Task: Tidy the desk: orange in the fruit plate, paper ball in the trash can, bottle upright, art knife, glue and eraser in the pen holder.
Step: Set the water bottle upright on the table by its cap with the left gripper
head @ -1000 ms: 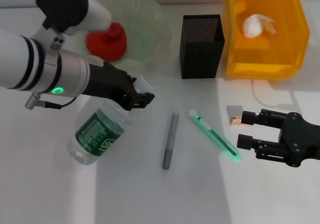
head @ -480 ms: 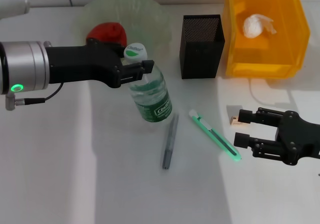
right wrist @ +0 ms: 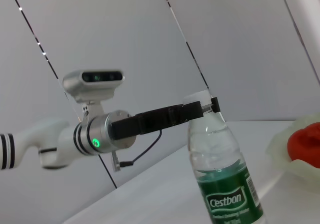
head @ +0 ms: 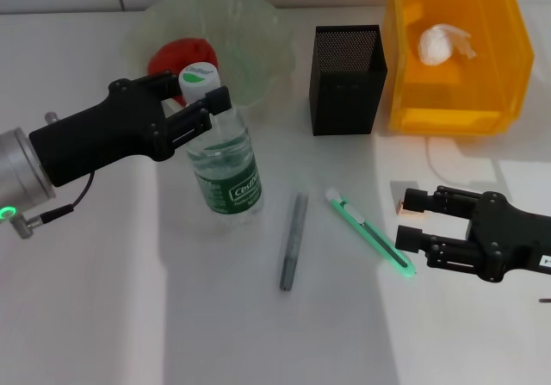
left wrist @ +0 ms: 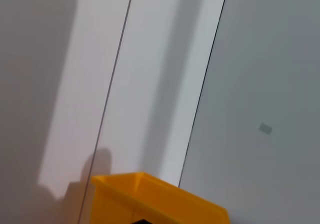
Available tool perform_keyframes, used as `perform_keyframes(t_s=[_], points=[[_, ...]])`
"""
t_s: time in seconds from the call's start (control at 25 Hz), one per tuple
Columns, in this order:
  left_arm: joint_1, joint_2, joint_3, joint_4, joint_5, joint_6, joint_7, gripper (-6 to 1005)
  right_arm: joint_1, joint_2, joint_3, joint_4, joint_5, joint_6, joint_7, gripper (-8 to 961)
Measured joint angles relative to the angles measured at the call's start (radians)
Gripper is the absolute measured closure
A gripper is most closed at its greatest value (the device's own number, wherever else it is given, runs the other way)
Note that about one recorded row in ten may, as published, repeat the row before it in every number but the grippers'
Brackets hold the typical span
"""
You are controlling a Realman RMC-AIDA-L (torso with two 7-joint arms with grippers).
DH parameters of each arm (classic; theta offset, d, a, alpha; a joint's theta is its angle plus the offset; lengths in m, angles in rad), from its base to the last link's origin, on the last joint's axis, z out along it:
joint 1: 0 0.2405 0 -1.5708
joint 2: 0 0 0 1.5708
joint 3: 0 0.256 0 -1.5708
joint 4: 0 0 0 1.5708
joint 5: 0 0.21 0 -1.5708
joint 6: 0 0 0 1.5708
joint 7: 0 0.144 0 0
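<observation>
My left pincer (head: 200, 101) gripped the neck of the clear green-labelled plastic bottle (head: 224, 165), upright on the white bench (head: 103, 316). My right pincer (head: 413, 223) hovered open beside the green art knife (head: 370, 243).

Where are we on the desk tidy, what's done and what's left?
Done: the orange sits in the fruit plate, and the paper ball is in the yellow trash can. In hand: the left gripper holds the bottle upright by its neck. Left: the knife, glue and eraser lie outside the pen holder; the right gripper waits beside the eraser, open.
</observation>
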Motion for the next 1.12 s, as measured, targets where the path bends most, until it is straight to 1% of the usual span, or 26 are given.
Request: perform_keyframes(t_s=[0.04,0.16,0.24,0.44,0.68,0.84,1.12], points=[[-0.006,0.0,-0.023,-0.127,-0.083,0.048,0.161,543,0.001,0.0,0.0,0.003,0.0,0.001,-0.001,253],[-0.018,0.0,-0.053,-0.254,-0.175,0.112,0.322,543,0.003,0.004,0.0,0.007,0.002,0.006,-0.001,253],[-0.023,0.0,-0.074,-0.312,-0.212,0.13,0.399,542,0.008,0.009,0.0,0.013,0.002,0.009,-0.004,253],[-0.049,-0.003,-0.086,-0.424,-0.284,0.138,0.551,541,0.023,0.011,0.01,0.041,0.004,0.01,-0.021,253],[-0.104,-0.007,-0.086,-0.557,-0.369,0.141,0.71,539,0.052,0.013,0.023,0.088,0.005,0.017,-0.045,253],[-0.118,-0.01,-0.081,-0.61,-0.446,0.143,0.794,538,0.055,0.014,0.023,0.096,0.005,0.022,-0.053,253],[-0.131,-0.011,-0.085,-0.65,-0.482,0.127,0.865,536,0.057,0.015,0.033,0.109,0.005,0.025,-0.067,253]])
